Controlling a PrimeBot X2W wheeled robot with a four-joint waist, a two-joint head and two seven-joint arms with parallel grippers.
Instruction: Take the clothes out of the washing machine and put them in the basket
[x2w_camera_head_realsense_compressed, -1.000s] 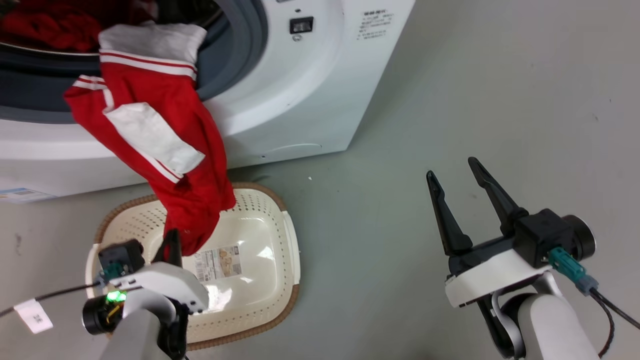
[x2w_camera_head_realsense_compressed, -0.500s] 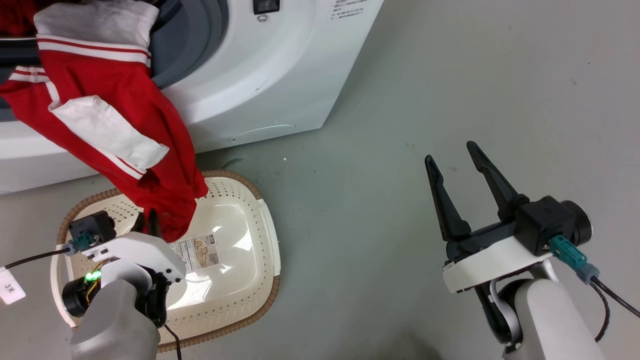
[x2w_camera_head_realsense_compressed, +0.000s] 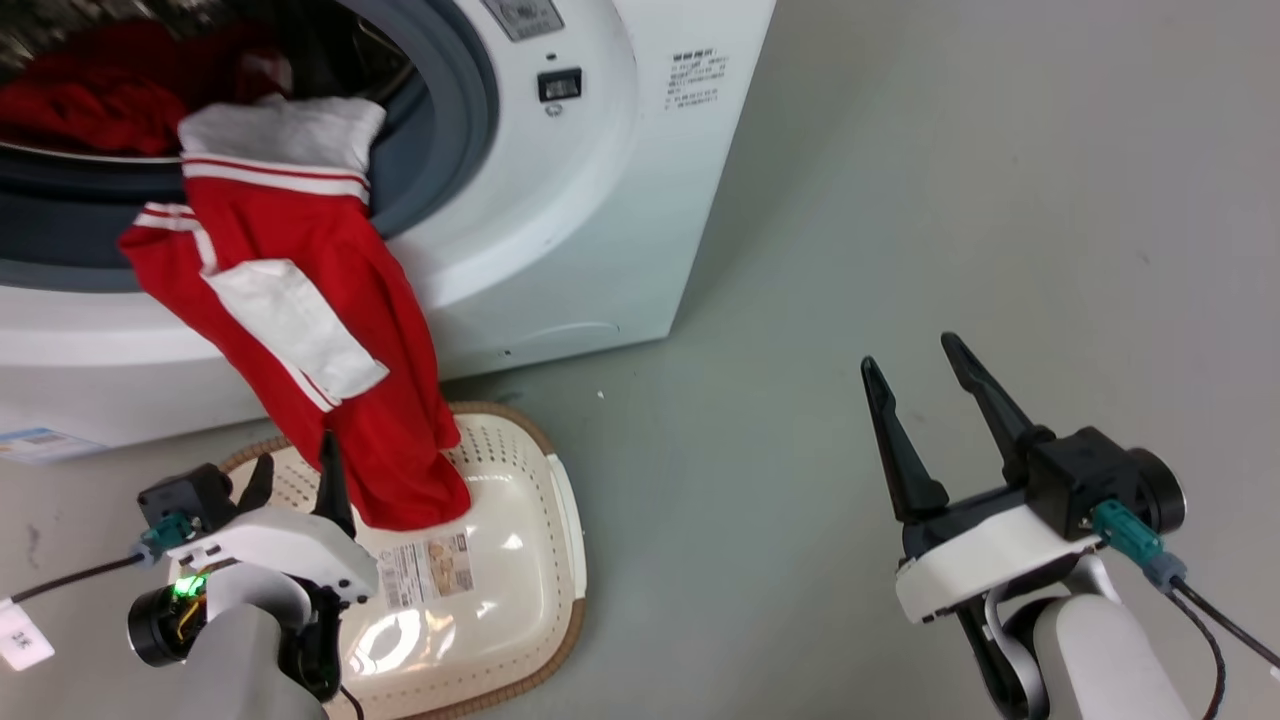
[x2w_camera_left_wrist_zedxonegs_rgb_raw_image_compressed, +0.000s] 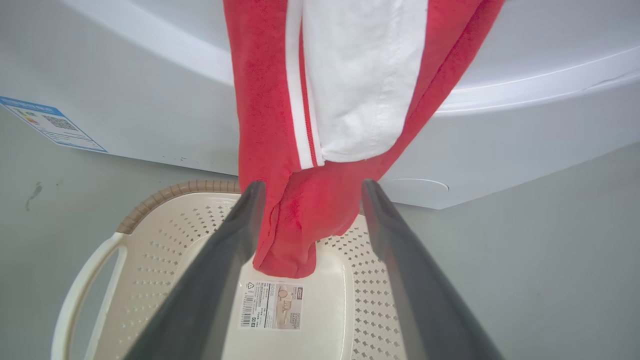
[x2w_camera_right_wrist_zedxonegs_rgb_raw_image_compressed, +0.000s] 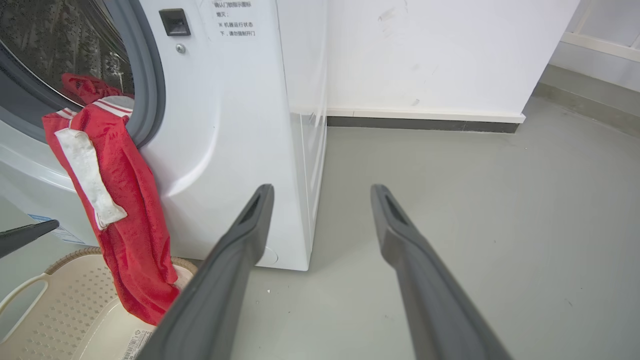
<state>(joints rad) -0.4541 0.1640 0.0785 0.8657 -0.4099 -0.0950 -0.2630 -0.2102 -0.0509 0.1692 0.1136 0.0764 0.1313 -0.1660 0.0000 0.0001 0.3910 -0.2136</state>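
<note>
Left end effector (x2w_camera_head_realsense_compressed: 298, 450) sat low over the basket (x2w_camera_head_realsense_compressed: 490, 440) in the head view, its two dark fingers spread apart beside the hanging end of the red garment (x2w_camera_head_realsense_compressed: 330, 300) and clamping nothing. Right end effector (x2w_camera_head_realsense_compressed: 908, 350) hovered well apart over the grey floor (x2w_camera_head_realsense_compressed: 900, 200), equally wide open and empty. The garment draped out of the grey-rimmed porthole of the washing machine (x2w_camera_head_realsense_compressed: 600, 200), folded over the lip, with a white panel and white stripes showing, and its lower end reached down inside the basket just above the paper label (x2w_camera_head_realsense_compressed: 428, 568). More red clothes (x2w_camera_head_realsense_compressed: 70, 90) lay inside the drum. The cream basket stood on the floor right against the machine's front. From the left wrist view, the fingers (x2w_camera_left_wrist_zedxonegs_rgb_raw_image_compressed: 215, 270) stood open with the garment's bunched red tip between them; the left finger lay at the fabric's edge, though contact could not be told for certain, and the other finger's tip lay at the opposite edge. The tip hung over the basket's base near the label. From the right wrist view, the parted fingers (x2w_camera_right_wrist_zedxonegs_rgb_raw_image_compressed: 225, 265) framed bare floor and the machine's corner, the garment hung at the left, and a white wall (x2w_camera_right_wrist_zedxonegs_rgb_raw_image_compressed: 425, 50) rose behind.
</note>
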